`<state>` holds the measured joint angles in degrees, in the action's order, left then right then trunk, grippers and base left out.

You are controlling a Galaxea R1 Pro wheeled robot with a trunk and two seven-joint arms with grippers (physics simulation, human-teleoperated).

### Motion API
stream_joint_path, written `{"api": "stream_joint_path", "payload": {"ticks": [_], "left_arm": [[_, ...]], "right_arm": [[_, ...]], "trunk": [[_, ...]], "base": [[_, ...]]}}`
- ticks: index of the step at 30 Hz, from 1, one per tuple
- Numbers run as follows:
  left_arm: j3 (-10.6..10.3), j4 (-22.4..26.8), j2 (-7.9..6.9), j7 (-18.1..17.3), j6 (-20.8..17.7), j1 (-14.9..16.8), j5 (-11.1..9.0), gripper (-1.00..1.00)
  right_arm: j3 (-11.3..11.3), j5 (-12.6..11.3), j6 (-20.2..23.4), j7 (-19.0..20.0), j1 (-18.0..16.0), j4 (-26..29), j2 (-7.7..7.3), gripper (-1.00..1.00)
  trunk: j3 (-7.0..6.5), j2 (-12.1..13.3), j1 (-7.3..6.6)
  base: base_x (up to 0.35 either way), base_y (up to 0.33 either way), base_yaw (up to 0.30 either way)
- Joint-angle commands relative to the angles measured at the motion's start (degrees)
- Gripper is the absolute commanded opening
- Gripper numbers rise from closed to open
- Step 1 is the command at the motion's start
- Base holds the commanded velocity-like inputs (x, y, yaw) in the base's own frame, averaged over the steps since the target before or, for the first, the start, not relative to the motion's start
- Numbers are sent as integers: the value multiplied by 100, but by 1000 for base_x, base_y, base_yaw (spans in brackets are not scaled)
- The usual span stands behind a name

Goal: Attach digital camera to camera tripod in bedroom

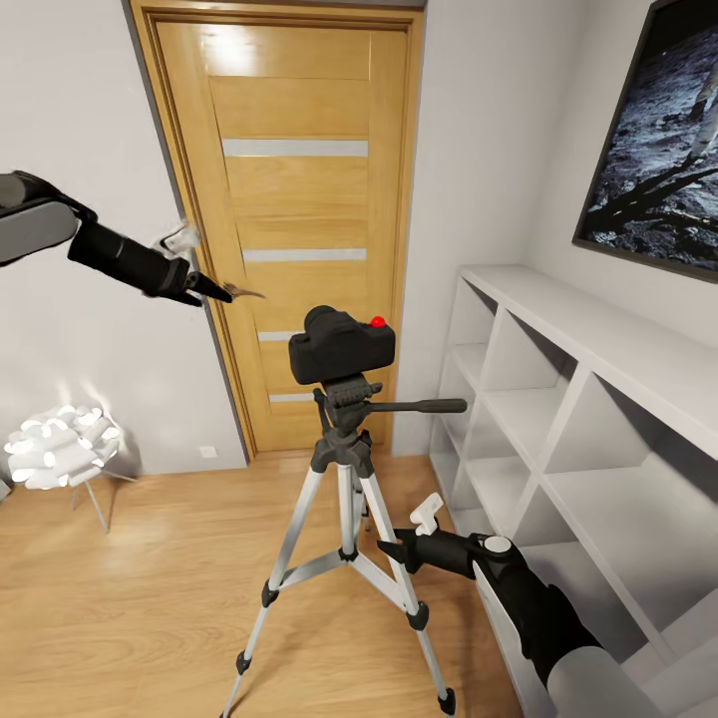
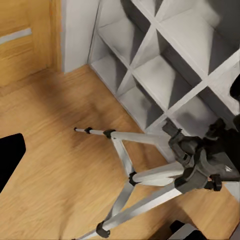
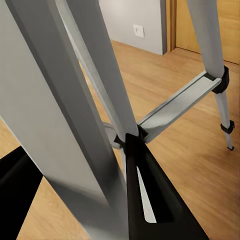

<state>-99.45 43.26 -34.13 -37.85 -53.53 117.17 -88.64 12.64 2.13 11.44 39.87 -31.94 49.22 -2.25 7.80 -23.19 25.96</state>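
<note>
The digital camera [image 1: 341,344], black with a red dot on its top corner, sits upright on the black pan head [image 1: 344,394] of the camera tripod [image 1: 344,519]. The tripod stands on the wood floor in front of the door, its side handle pointing right. My left gripper [image 1: 227,290] hangs open in the air to the upper left of the camera, apart from it. Low down, my right gripper [image 1: 391,547] is open at the tripod's right leg. In the right wrist view that silver leg [image 3: 75,150] passes between the black fingers [image 3: 150,200]. From the left wrist view the tripod [image 2: 150,175] is seen from above.
An orange-brown door [image 1: 299,199] is straight behind the tripod. White cubby shelving [image 1: 558,419] runs along the right wall, close to my right arm. A framed tree picture [image 1: 663,150] hangs above it. A white ball lamp [image 1: 60,444] stands at the left on bare wood floor.
</note>
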Motion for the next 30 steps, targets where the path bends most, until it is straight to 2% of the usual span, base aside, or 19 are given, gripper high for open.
{"api": "stream_joint_path", "payload": {"ticks": [1,2,6,7,11,12,13,14,15,16,17,18,22,23,24,30], "left_arm": [[138,107,-174,124,95,-170,-24,100],[360,268,-370,298,164,-369,-24,100],[882,719,-817,777,284,-863,-19,100],[1170,989,-1051,1086,441,-1192,-23,100],[1743,1601,-1497,1733,880,-2008,-50,100],[2010,1904,-1687,2032,1105,-2464,-76,100],[2138,2040,-1769,2166,1232,-2707,-88,100],[2377,2248,-1894,2397,1538,-3234,-102,100],[2486,2327,-1938,2499,1712,-3504,-107,100],[2695,2438,-1992,2691,2070,-4041,-113,100],[2795,2479,-2008,2783,2243,-4298,-115,100],[2978,2537,-2031,2949,2562,-4774,-120,100],[3239,2617,-2036,3155,3143,-5605,-124,100],[3281,2628,-2022,3184,3287,-5785,-125,100],[3342,2643,-1966,3228,3561,-6097,-122,100],[3430,2665,-1796,3354,4045,-6618,-124,100]], "right_arm": [[19,-3,9,-427,-5,9,-7,-100],[19,-3,8,-427,-5,9,-9,-100],[15,-4,5,-427,0,9,-10,-100],[13,-5,6,-427,2,9,-11,-100],[11,-9,7,-422,3,9,-12,-100],[11,-10,7,-420,3,9,-12,-100],[11,-10,7,-418,4,9,-12,-100],[14,-14,7,-415,4,12,-12,-100],[13,-15,7,-414,4,13,-12,100],[15,-17,9,-409,4,15,-12,100],[16,-17,10,-408,4,15,-12,100],[17,-18,12,-405,4,16,-13,100],[14,-19,14,-403,4,17,-13,100],[13,-20,16,-402,4,17,-13,100],[12,-20,19,-402,4,17,-13,100],[11,-26,19,-395,4,19,-17,100]], "trunk": [[14,-13,4],[14,-13,4],[14,-13,4],[14,-13,4],[14,-13,4],[14,-13,4],[14,-13,4],[14,-13,4],[14,-13,4],[14,-13,4],[14,-13,4],[14,-13,4],[14,-13,4],[14,-13,4],[14,-13,4],[14,-13,4]], "base": [[0,0,0],[0,0,0],[0,0,0],[0,0,0],[0,0,0],[0,0,0],[0,0,0],[0,0,0],[0,0,0],[0,0,0],[0,0,0],[0,0,0],[0,0,0],[0,0,0],[0,0,0],[0,0,0]]}}
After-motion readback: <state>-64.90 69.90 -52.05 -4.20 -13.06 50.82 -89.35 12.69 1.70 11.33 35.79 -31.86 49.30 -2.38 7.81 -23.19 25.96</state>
